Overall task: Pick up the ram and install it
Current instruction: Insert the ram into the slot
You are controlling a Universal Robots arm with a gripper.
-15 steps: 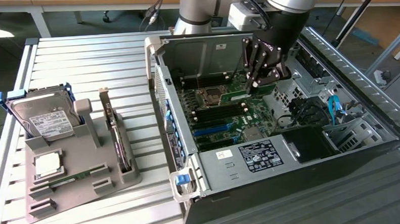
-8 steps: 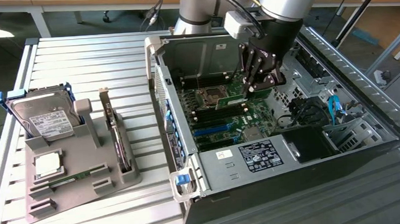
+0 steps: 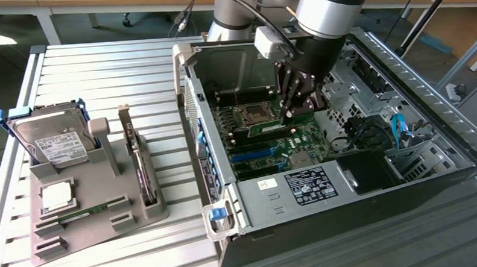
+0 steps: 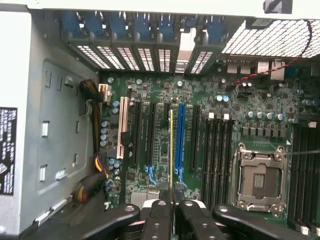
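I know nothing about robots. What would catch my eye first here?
The black gripper on the silver robot arm reaches into the open grey computer case, shut on a thin green ram stick over the green motherboard. On the exterior view's left, a grey plastic holder on the slatted metal table carries a silver boxy hard drive.

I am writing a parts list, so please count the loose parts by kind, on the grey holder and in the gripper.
Ram: 2, held ram in gripper, spare ram on holder
Hard drive: 1
Expansion card: 1
Square silver chip: 1
Total: 5
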